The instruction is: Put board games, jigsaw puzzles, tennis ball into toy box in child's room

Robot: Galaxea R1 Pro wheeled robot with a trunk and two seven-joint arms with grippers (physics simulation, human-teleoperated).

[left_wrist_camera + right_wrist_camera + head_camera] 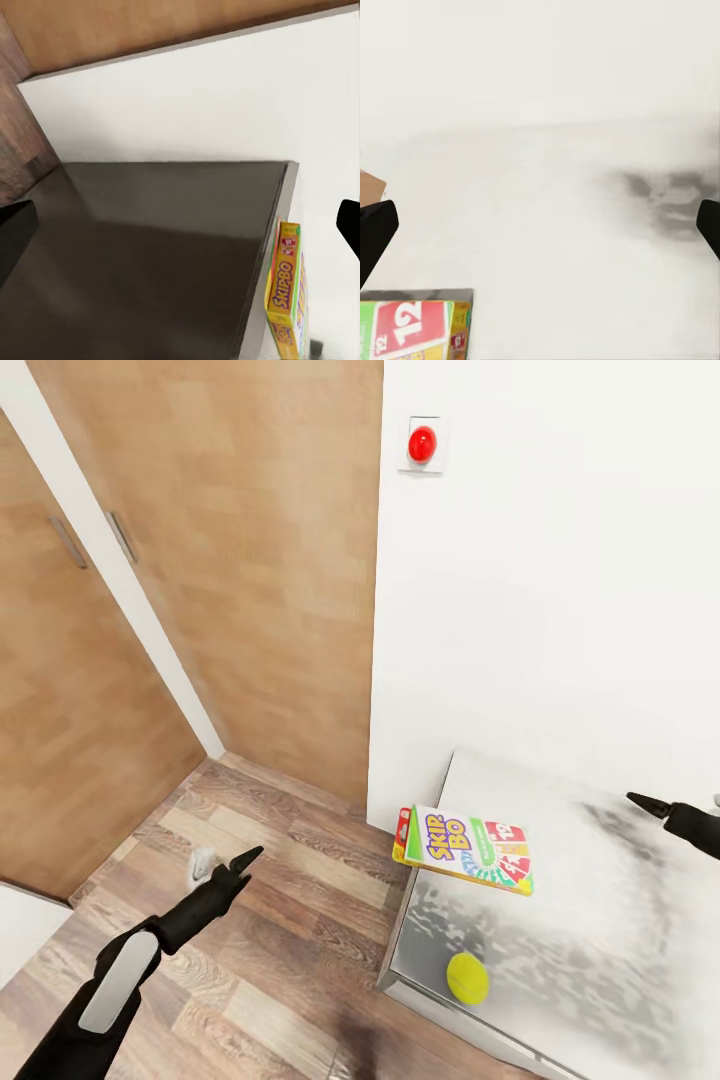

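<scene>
A Skip-Bo board game box (468, 847) lies flat on the left side of the glossy white table (600, 920), jutting a little past its edge. A yellow tennis ball (467, 977) rests near the table's front edge. My left gripper (240, 860) hangs open over the wooden floor, left of the table and apart from the box. The left wrist view shows the box (285, 289) edge-on beside the table's dark side (150, 262). My right gripper (645, 803) is open above the table's right part, with the box's corner (416, 330) ahead of its empty fingers (375, 232).
Wooden wardrobe doors (200, 560) fill the left and back. A white wall (550, 610) with a red button (422, 444) stands behind the table. A small white piece shows by my left gripper.
</scene>
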